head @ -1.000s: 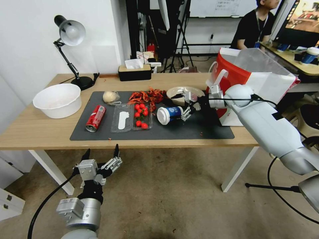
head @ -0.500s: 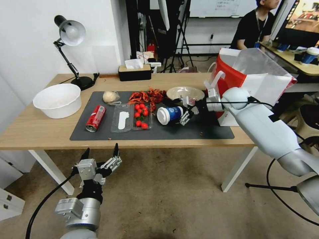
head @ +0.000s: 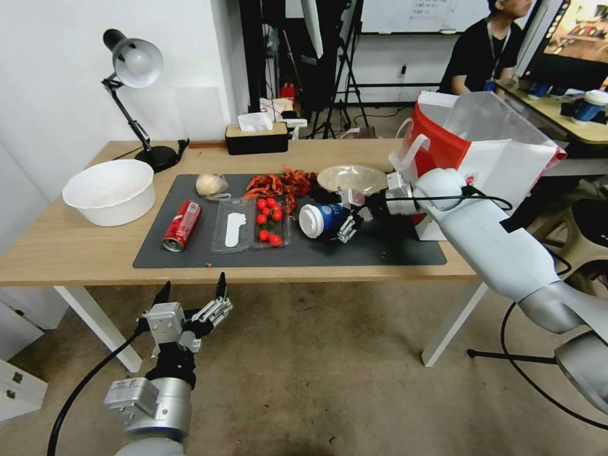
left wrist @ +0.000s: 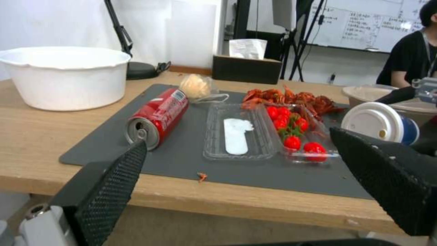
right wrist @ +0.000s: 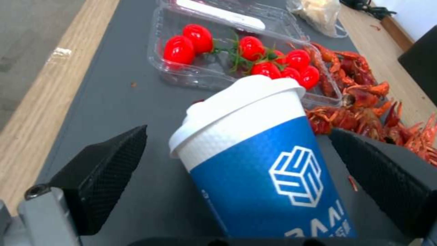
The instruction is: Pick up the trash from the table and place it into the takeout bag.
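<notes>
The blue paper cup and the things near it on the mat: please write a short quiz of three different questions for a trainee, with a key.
1. True or false: the blue paper cup stands upright on the dark grey mat.
2. Which gripper has the cup between its open fingers? A) left gripper B) right gripper C) neither
3. Fill in: the red soda can lies on its side between the white tub and the clear plastic ____.

Key: 1. False, it lies on its side, lid toward the tomatoes. 2. B; the left gripper is held open in front of the table edge. 3. tray.
</notes>
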You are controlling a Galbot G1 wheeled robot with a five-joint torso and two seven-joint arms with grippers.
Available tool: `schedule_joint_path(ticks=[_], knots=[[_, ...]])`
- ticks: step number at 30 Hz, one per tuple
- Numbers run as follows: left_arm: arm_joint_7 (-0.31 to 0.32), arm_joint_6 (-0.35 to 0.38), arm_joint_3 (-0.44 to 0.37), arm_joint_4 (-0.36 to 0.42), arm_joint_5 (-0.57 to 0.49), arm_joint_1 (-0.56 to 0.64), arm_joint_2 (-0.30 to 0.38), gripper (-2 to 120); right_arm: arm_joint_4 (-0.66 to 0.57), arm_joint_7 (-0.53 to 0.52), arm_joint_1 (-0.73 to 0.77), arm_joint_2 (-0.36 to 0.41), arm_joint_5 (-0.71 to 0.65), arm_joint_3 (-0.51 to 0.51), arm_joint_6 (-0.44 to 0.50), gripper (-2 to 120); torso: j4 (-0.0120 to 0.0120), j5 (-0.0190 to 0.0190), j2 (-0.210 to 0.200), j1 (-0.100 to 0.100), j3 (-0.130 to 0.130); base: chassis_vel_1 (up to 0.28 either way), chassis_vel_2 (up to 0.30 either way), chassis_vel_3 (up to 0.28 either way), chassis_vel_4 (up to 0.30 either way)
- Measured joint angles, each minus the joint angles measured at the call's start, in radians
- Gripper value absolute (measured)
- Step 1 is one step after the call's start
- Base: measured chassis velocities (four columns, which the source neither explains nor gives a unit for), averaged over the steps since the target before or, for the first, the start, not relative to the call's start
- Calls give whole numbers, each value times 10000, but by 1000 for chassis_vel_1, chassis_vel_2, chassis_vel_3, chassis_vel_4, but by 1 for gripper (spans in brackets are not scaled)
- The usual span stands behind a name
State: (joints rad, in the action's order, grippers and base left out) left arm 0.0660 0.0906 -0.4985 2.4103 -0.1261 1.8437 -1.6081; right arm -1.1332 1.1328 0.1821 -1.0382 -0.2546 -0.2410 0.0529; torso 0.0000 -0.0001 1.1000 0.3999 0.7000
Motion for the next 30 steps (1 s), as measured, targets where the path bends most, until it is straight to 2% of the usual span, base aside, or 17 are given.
schedule_joint_path(ticks=[16,19,22,24,27,30], knots=[[5,5,-13,-2,-8,-17,0,100,491,167,-142,-318,286,-24,52,100,0,1,0,0,0,0,0,0,0],[7,6,-19,4,-13,-13,0,100,503,233,-141,-325,295,-5,12,94,0,0,0,0,0,0,0,0,0],[11,6,-42,26,-24,0,0,100,512,280,-95,-333,296,36,-15,82,-2,1,0,0,-1,0,0,0,0],[12,6,-43,27,-26,2,0,100,512,283,-89,-333,296,42,-20,80,-2,1,1,0,-1,0,0,0,0],[18,6,-45,31,-36,4,0,100,520,296,-59,-326,294,55,-45,68,-1,0,1,0,-1,0,0,0,0],[21,6,-46,31,-37,2,0,100,523,296,-58,-324,292,55,-49,65,-1,1,1,0,-1,0,0,0,0]])
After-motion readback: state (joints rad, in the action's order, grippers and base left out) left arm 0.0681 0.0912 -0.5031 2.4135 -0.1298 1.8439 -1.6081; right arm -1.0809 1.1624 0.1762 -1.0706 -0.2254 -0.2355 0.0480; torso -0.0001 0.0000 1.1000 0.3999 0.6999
